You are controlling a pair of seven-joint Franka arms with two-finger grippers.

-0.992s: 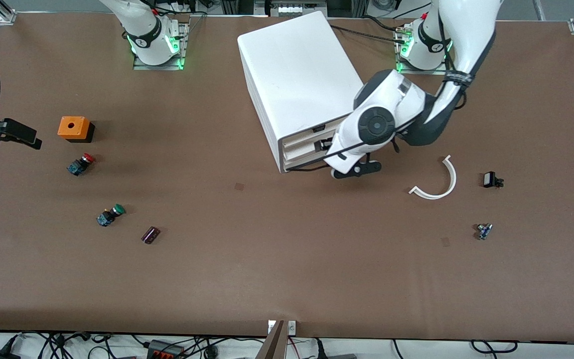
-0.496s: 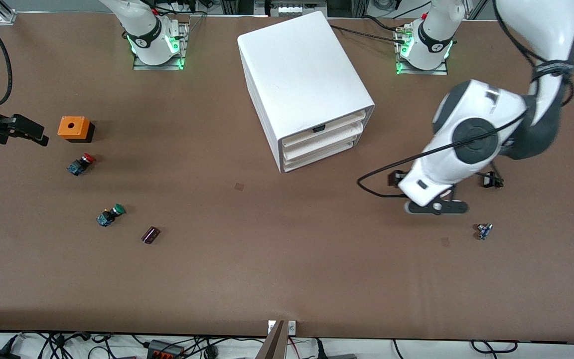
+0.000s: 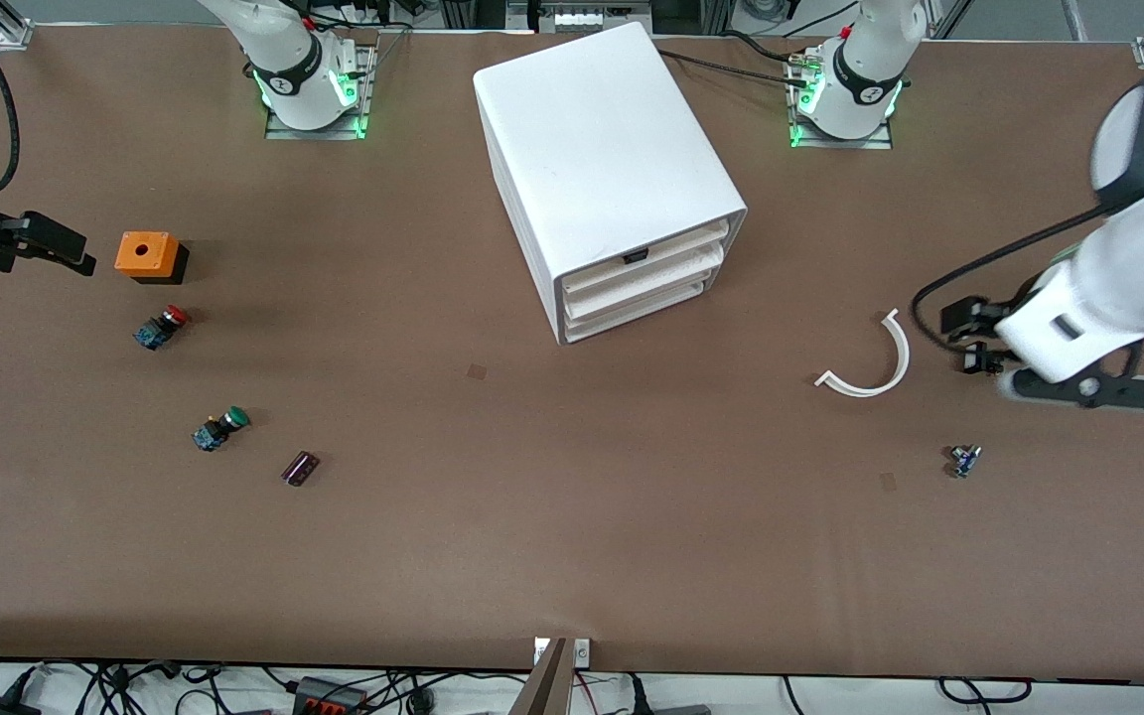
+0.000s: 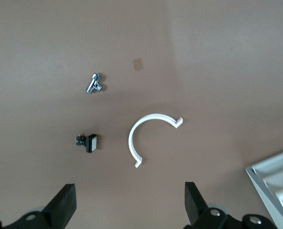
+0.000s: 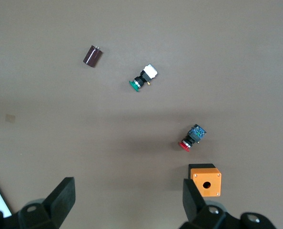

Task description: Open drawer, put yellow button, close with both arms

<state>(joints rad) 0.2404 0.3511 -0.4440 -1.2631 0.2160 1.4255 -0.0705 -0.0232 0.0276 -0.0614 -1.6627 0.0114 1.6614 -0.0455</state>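
Observation:
The white cabinet stands mid-table, and its top drawer sits flush with the two below it, shut. A corner of the cabinet shows in the left wrist view. The yellow button is not in view. My left gripper is open and empty, up over the table beside a small black part, toward the left arm's end; its wrist view shows the fingers wide apart. My right gripper is open and empty beside the orange box at the right arm's end; it also shows in its wrist view.
An orange box, a red-capped button, a green-capped button and a dark cylinder lie toward the right arm's end. A white curved piece, a small black part and a small metal part lie toward the left arm's end.
My left arm has swung away from the cabinet's front to over the table at the left arm's end. The right gripper has shifted only slightly.

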